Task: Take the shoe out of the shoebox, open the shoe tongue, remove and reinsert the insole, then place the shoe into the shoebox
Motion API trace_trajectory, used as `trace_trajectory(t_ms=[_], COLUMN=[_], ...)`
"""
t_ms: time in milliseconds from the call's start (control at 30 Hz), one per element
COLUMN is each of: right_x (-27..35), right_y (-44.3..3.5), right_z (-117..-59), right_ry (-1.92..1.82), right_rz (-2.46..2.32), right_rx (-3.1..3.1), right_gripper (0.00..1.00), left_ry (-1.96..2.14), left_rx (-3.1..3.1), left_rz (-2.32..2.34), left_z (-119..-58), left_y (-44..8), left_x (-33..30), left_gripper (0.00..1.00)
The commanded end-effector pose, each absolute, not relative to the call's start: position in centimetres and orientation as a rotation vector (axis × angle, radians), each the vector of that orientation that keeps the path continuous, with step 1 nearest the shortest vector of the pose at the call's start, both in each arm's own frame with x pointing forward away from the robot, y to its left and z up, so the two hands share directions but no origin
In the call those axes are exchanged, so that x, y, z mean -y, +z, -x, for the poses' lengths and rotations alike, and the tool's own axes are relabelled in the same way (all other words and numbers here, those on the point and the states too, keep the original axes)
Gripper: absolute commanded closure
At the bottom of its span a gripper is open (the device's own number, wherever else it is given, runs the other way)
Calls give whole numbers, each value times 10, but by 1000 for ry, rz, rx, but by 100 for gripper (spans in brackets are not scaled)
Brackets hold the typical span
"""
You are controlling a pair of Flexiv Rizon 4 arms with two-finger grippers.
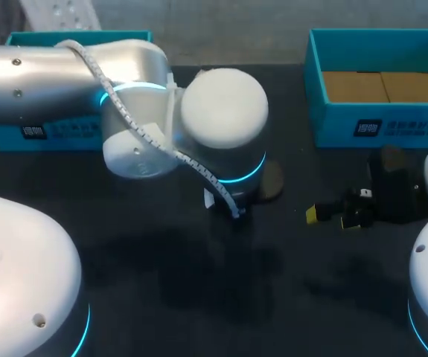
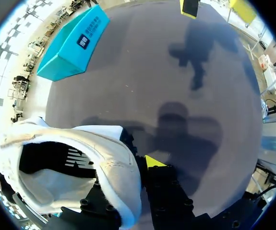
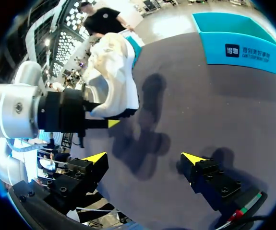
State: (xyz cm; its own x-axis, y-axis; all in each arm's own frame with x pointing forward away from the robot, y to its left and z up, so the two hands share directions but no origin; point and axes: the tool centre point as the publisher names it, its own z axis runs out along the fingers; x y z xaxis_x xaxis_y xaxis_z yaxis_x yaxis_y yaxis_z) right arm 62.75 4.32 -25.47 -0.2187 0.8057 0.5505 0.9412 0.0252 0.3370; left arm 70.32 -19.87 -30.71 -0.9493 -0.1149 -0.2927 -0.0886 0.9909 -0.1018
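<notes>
My left gripper (image 2: 134,168) is shut on the side wall of a white shoe (image 2: 80,158); one yellow tip shows outside the wall, the other is hidden inside. In the right wrist view the shoe (image 3: 113,79) hangs above the dark table, toe up, at the end of my left arm (image 3: 56,112). In the head view my left arm (image 1: 161,111) hides shoe and gripper. My right gripper (image 3: 143,158) stands open and empty, well above the table, apart from the shoe. The open teal shoebox (image 1: 377,111) sits at the back right.
A second teal box (image 1: 50,134) lies at the back left, partly under my left arm. My right gripper (image 1: 336,217) hovers in front of the right shoebox. The dark tabletop (image 1: 199,297) stretches across the front.
</notes>
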Motion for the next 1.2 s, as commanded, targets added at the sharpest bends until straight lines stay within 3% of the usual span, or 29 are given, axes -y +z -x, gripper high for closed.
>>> trace_trajectory(t_ms=[33,300,1200], right_x=[-44,-44,-44], right_y=[-254,-254,-254], right_z=[-625,-625,-625], right_ry=[-965,-965,-965], right_rz=[1825,1825,1825], right_rx=[2091,2091,2091], right_gripper=[0,0,0], left_ry=[-128,-119,-139], left_rx=[-2815,-2781,-2792], left_rz=[138,105,110], left_z=[-695,-690,-693], left_y=[-275,-248,-245], left_x=[192,188,183], left_gripper=[100,100,100])
